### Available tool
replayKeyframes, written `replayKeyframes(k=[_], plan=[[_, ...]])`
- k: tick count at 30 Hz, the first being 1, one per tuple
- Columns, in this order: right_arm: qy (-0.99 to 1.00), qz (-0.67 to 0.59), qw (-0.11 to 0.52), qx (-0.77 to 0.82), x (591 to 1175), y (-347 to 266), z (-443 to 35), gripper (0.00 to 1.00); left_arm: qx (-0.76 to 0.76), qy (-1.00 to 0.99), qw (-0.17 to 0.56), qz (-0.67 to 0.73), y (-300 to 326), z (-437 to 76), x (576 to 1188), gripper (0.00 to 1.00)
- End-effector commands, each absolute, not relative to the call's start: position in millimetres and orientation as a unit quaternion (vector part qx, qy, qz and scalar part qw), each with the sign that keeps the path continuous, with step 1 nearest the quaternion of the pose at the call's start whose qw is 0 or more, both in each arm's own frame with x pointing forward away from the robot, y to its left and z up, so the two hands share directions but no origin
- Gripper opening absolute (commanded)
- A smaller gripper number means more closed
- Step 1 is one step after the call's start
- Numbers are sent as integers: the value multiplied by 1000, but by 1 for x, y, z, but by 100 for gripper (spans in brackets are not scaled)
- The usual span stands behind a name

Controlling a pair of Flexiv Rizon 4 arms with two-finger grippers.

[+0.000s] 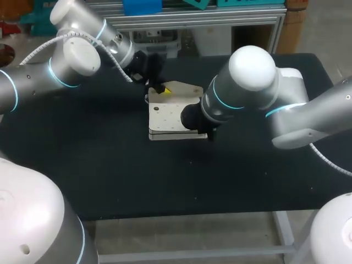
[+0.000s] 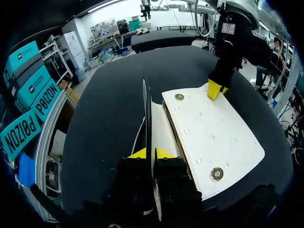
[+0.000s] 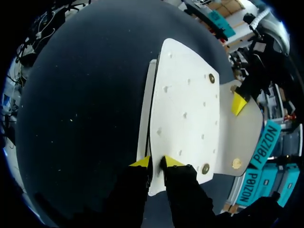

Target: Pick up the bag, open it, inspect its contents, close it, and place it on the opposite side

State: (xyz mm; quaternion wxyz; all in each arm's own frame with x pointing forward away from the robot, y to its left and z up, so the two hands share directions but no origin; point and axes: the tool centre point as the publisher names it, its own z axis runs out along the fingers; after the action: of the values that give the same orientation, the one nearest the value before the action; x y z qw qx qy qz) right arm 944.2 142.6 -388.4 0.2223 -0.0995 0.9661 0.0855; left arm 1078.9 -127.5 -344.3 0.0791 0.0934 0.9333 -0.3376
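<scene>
Head view: your bag (image 1: 168, 116) lies mid-width near the bench's (image 1: 110, 165) far edge, left claw (image 1: 159, 87) at its far side, right claw (image 1: 204, 133) at its right edge. Left wrist view: the left claw's tips pinch the bag's upright panel. Right wrist view: the right claw's tips pinch the bag's near edge

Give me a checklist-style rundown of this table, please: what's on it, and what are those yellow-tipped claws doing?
Surface: black table, dark and matte.
Job's things: white bag mid-table, flap open.
Clutter: nothing seen.
Grippers: left gripper shut on a thin edge of the bag; right gripper shut on the opposite edge.
Cables: ribbed white hose along each arm.
Surroundings: nothing seen reaching over the table.
</scene>
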Motion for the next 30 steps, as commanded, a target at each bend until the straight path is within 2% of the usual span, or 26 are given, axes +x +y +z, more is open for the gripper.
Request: replayKeyframes(k=[1, 21, 22, 23, 24, 25, 30], plan=[[968, 99, 204, -106, 950, 138, -375, 100, 83, 934, 103, -332, -125, -329, 1062, 0], [949, 140, 248, -132, 937, 135, -292, 100, 7, 930, 164, -328, -115, -269, 1048, 0], [948, 139, 252, -133, 938, 136, -290, 78, 9, 931, 163, -328, -116, -266, 1045, 0], [947, 135, 258, -133, 938, 136, -287, 47, 11, 931, 164, -327, -116, -262, 1044, 0], [947, 133, 261, -132, 938, 136, -285, 34, 14, 931, 163, -326, -117, -259, 1041, 0], [946, 132, 266, -133, 938, 136, -282, 0, 15, 931, 164, -325, -118, -255, 1038, 0], [943, 119, 286, -125, 944, 137, -269, 0, 26, 934, 149, -324, -121, -240, 1028, 0]])
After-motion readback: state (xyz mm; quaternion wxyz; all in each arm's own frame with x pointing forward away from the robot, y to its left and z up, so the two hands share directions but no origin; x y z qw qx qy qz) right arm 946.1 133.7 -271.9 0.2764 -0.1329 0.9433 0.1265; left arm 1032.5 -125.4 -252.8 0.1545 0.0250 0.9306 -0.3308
